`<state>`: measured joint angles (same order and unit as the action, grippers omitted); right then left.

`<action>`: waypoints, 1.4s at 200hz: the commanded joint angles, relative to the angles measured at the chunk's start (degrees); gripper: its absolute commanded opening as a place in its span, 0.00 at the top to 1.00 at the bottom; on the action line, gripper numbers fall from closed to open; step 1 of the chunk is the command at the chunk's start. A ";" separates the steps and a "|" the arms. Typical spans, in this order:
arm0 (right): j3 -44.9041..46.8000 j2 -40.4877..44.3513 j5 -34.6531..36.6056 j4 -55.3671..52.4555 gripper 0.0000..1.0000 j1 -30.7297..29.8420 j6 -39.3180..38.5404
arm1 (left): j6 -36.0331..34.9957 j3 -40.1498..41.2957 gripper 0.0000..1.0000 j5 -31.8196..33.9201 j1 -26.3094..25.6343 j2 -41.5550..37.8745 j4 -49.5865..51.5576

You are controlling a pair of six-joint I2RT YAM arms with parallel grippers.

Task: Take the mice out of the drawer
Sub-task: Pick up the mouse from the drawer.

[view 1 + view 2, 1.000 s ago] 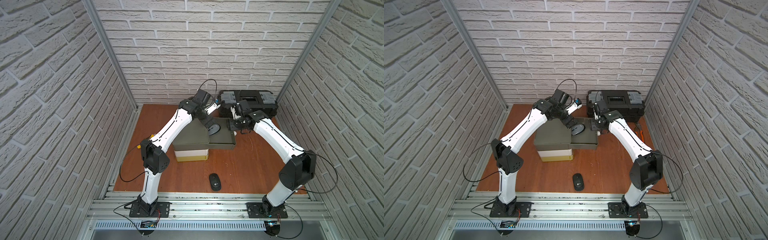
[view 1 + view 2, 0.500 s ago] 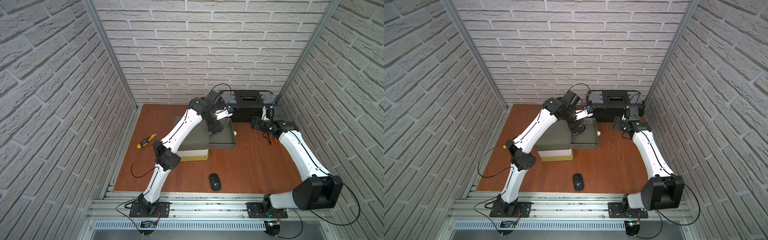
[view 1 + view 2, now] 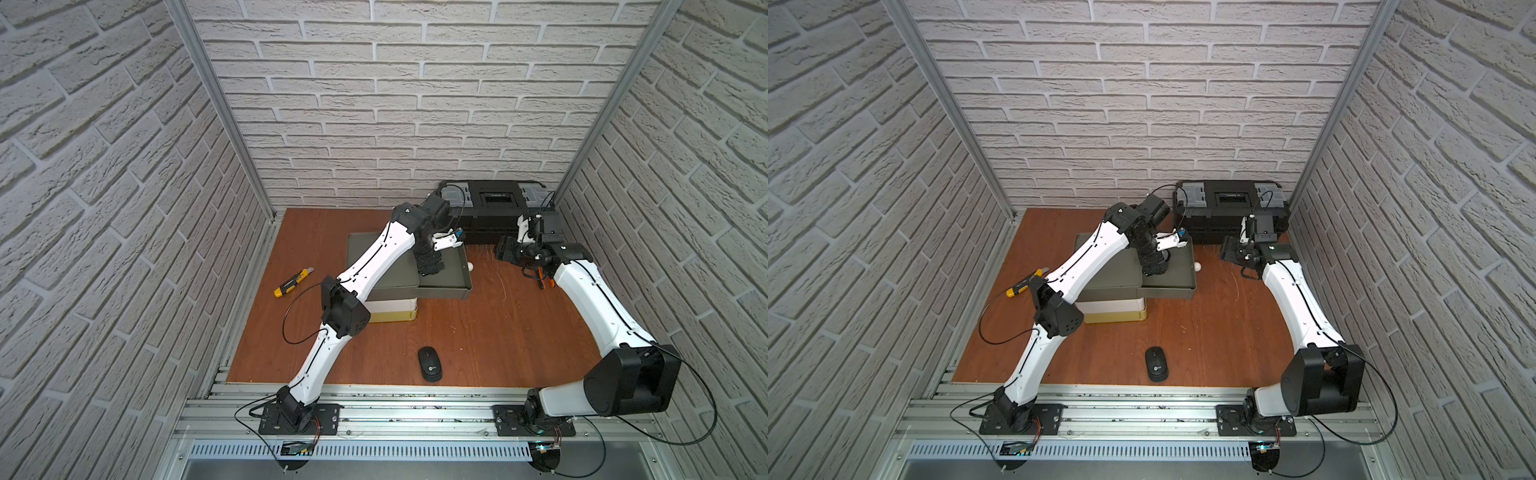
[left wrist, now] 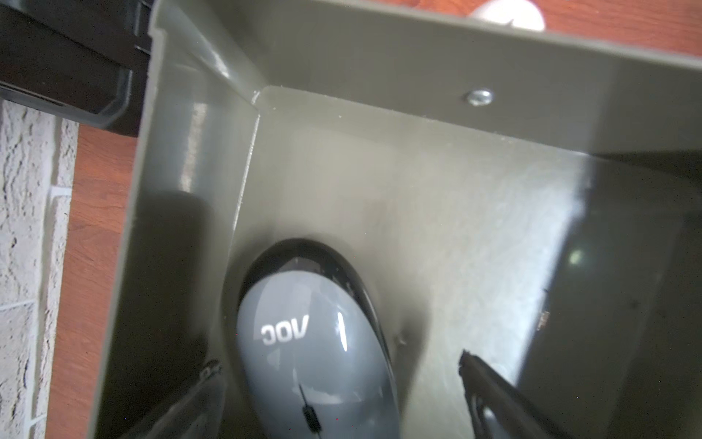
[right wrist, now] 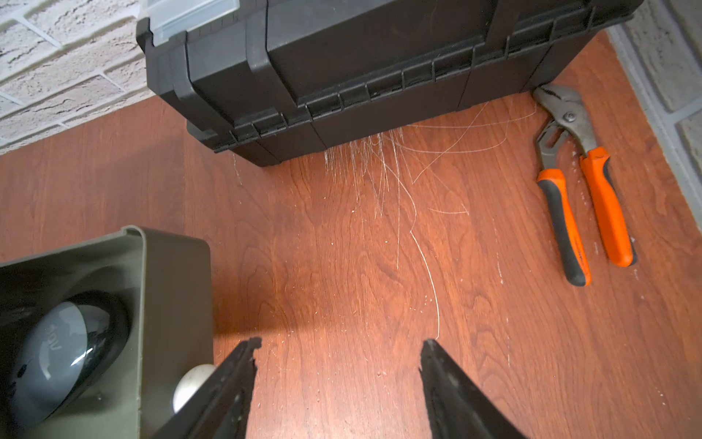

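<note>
The left gripper (image 4: 338, 366), jaws wide apart, hangs in the open drawer (image 3: 446, 292) at centre frame, straddling the grey mouse (image 4: 315, 342) across its width, long axis running between the fingers (image 4: 490, 391). The right gripper (image 5: 340, 342), apart and empty, sits farther right; 1 black mouse (image 3: 429, 364) lies at lower centre.

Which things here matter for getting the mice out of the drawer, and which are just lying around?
For the job:
grey mouse, inside the open drawer
black mouse, out on the table
left gripper, open astride the grey mouse

Lying about:
utility knife
pliers
black toolbox
</note>
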<state>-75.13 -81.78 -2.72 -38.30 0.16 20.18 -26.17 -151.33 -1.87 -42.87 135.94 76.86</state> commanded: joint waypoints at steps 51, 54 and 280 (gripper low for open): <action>0.52 0.24 -2.11 2.44 0.30 0.19 -1.00 | -2.02 -0.68 0.02 0.82 1.82 6.57 5.67; 0.58 0.17 -2.11 2.49 0.30 0.19 -1.02 | -2.08 -0.54 0.02 0.30 1.83 6.49 7.13; 0.78 -1.68 -3.85 4.20 0.30 0.14 -0.34 | -2.91 2.64 0.62 -4.74 -5.17 -17.94 -0.79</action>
<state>-75.11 -83.68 -5.58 -36.53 0.16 19.73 -29.52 -149.99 -9.85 -45.47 126.37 78.48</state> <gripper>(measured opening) 0.695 0.674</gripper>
